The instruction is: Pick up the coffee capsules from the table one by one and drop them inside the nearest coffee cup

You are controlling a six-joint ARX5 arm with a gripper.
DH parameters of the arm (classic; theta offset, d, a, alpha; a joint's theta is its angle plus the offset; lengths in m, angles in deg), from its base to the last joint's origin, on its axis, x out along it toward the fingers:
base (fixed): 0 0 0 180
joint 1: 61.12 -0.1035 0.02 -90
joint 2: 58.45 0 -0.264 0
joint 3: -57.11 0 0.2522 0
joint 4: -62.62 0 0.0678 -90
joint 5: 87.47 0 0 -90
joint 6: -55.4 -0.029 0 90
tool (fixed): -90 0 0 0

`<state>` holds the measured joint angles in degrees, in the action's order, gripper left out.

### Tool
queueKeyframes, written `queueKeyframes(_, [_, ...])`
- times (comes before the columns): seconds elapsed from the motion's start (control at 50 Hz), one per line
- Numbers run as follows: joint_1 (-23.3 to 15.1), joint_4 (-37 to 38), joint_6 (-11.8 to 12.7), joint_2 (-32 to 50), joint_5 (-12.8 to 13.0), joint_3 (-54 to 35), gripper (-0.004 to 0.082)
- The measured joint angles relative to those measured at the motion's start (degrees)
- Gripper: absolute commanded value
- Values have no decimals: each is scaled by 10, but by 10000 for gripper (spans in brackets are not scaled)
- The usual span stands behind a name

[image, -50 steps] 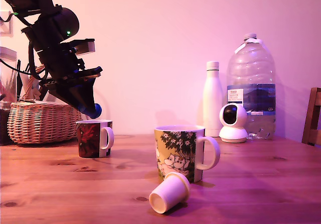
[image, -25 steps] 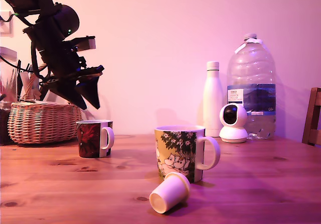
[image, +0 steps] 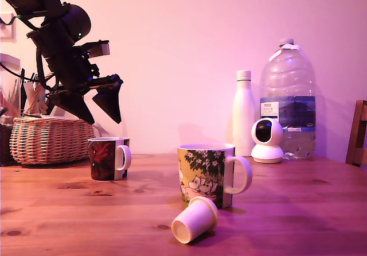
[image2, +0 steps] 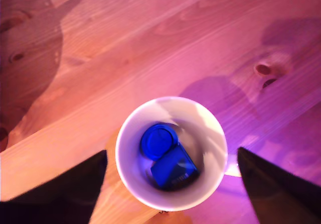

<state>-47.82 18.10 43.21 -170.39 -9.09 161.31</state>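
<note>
Wrist view: my gripper (image2: 170,184) spread wide, empty, above red cup (image2: 170,151).
Two blue capsules (image2: 165,153) inside; cream capsule (image: 194,220) lower centre on bench (image: 298,210).

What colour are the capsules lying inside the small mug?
Glossy blue capsules, two by the look of it, in the white-lined mug; wrist view shows best.

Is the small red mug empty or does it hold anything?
Not empty: the wrist view shows two blue capsules lying inside the red mug.
</note>
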Motion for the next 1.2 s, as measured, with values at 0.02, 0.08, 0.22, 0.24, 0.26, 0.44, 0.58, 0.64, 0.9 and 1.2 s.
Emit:
queueKeyframes(0.02, [0,0,0,0,0,0,342])
queueKeyframes(0.08, [0,0,0,1,-1,0,108])
queueKeyframes(0.22, [0,-1,0,11,-22,0,-14])
queueKeyframes(0.24, [0,-1,0,14,-28,0,-14])
queueKeyframes(0.26, [0,-1,0,17,-33,0,-14])
queueKeyframes(0.44, [0,-6,-1,66,-63,0,-13])
queueKeyframes(0.58, [0,14,0,113,-68,-17,-13])
queueKeyframes(0.64, [0,35,0,136,-78,-42,-13])
queueKeyframes(0.9, [4,96,12,216,-105,-187,-10])
queueKeyframes(1.2, [24,118,30,341,-108,-262,-9])
